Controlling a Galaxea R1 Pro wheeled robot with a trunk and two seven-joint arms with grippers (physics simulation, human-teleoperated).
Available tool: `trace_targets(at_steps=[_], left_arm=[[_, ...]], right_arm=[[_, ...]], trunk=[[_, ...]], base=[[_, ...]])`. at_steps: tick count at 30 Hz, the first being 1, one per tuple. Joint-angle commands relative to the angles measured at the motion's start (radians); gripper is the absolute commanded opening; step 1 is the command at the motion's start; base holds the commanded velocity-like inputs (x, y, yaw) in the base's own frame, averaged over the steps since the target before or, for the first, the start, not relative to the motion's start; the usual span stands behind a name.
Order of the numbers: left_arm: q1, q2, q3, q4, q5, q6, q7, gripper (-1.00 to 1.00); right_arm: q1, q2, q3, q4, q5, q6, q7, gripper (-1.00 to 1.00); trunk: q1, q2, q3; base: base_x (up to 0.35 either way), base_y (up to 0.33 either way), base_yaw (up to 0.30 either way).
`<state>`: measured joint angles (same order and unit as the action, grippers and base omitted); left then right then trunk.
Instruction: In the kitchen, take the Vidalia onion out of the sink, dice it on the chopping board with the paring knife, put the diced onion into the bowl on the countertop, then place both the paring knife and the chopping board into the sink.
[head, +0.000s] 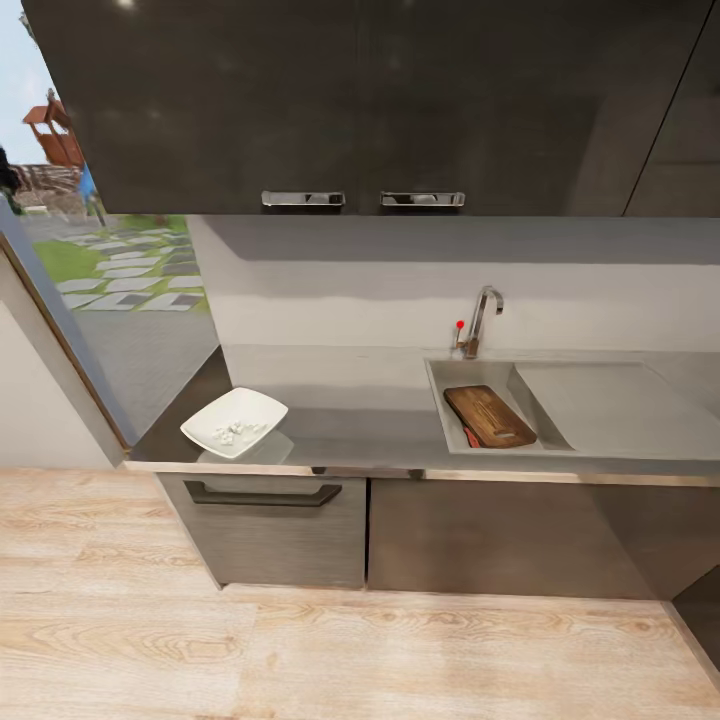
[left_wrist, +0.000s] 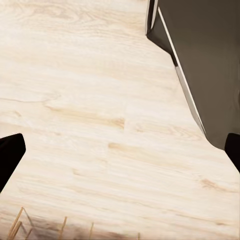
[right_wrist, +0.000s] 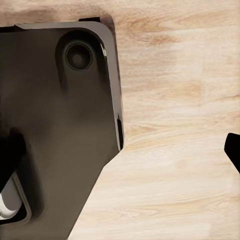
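**A:** Any brand marks, labels or writing to read?

**B:** I can read none on anything. The dark glossy upper cabinets (head: 360, 100) carry two chrome handles and no lettering.

**A:** Then the containers. What is in the sink?

**B:** The rectangular grey steel sink (head: 445, 425), set into the long smooth grey countertop (head: 350, 415), holds the dark brown wooden chopping board with rounded corners (head: 490, 415). It lies aslant in the basin. Just beside its near left edge a reddish-brown bit shows (head: 470, 437), likely the paring knife's handle; the blade is too small to make out. The curved chrome tap with its red knob (head: 480, 320) stands at the basin's back rim, and the flat drainboard lies to the right.

**A:** And the bowl?

**B:** The white, shallow, squarish bowl (head: 235, 422) sits near the countertop's left front corner, well apart from the sink. Small pale pieces lie heaped in its middle, the diced onion (head: 232, 433).

**A:** The fingers?

**B:** In the left wrist view, the left gripper (left_wrist: 120, 160) shows two dark fingertips (left_wrist: 10, 155) at opposite edges, spread wide, with pale wooden floor (left_wrist: 100, 100) between them and nothing held. In the right wrist view, one dark fingertip (right_wrist: 233, 150) of the right gripper shows at the edge, touching nothing; a dark rounded panel (right_wrist: 60, 125) lies over the other side, so I cannot tell how far it is open.
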<state>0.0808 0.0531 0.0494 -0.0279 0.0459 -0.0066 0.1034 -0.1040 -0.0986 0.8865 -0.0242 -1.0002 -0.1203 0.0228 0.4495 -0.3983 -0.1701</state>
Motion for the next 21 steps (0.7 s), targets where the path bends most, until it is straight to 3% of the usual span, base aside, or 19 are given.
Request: trace_targets(at_steps=[1,10,15,21], left_arm=[[0.000,0.000,0.004,-0.001,0.005,-0.001,0.001,1.00],[0.000,-0.001,0.004,0.002,0.003,-0.001,0.001,1.00],[0.000,-0.001,0.004,0.002,0.003,-0.001,0.001,1.00],[0.000,-0.001,0.004,0.002,0.003,-0.001,0.001,1.00]], right_arm=[[0.000,-0.001,0.007,0.000,-0.010,-0.002,0.002,1.00],[0.001,0.003,0.010,-0.016,-0.010,-0.022,0.003,1.00],[0.001,0.039,0.010,-0.021,-0.010,-0.046,0.004,1.00],[0.001,0.048,0.011,-0.022,-0.010,-0.050,0.003,1.00]], trunk=[[0.001,-0.002,-0.002],[0.001,-0.002,-0.002],[0.001,-0.002,-0.002],[0.001,-0.002,-0.002]], base=[[0.000,0.000,0.000],[0.000,0.000,0.000],[0.000,0.000,0.000],[0.000,0.000,0.000]])
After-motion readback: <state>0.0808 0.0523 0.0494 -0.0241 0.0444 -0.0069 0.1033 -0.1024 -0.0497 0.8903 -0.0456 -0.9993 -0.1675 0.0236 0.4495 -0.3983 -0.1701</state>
